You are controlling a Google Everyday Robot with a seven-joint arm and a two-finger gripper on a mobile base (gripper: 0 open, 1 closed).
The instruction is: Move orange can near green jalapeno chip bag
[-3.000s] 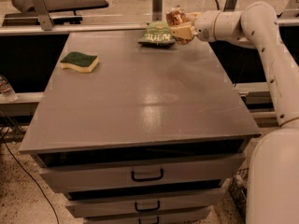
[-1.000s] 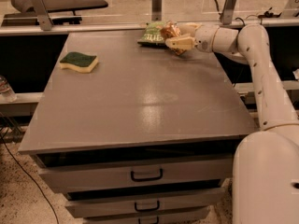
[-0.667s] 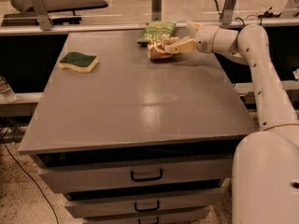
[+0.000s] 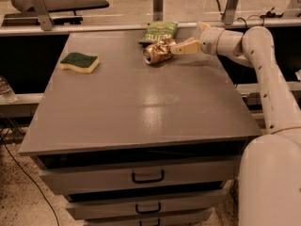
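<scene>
The orange can (image 4: 157,52) lies on its side on the grey table (image 4: 141,102), near the far edge, with its shiny silver end facing left. The green jalapeno chip bag (image 4: 159,31) lies flat just behind the can, close to it, against the table's back edge. My gripper (image 4: 175,48) reaches in from the right at table height and meets the can's right end. The white arm (image 4: 244,41) runs off to the right.
A yellow sponge with a green top (image 4: 80,62) sits at the far left of the table. A rail with metal posts (image 4: 158,4) runs behind the back edge. Drawers (image 4: 147,177) are below the front edge. My white base (image 4: 273,182) stands at the right front.
The gripper has carried the can left and down from above the bag's right side. The can now rests on the table in front of the bag.
</scene>
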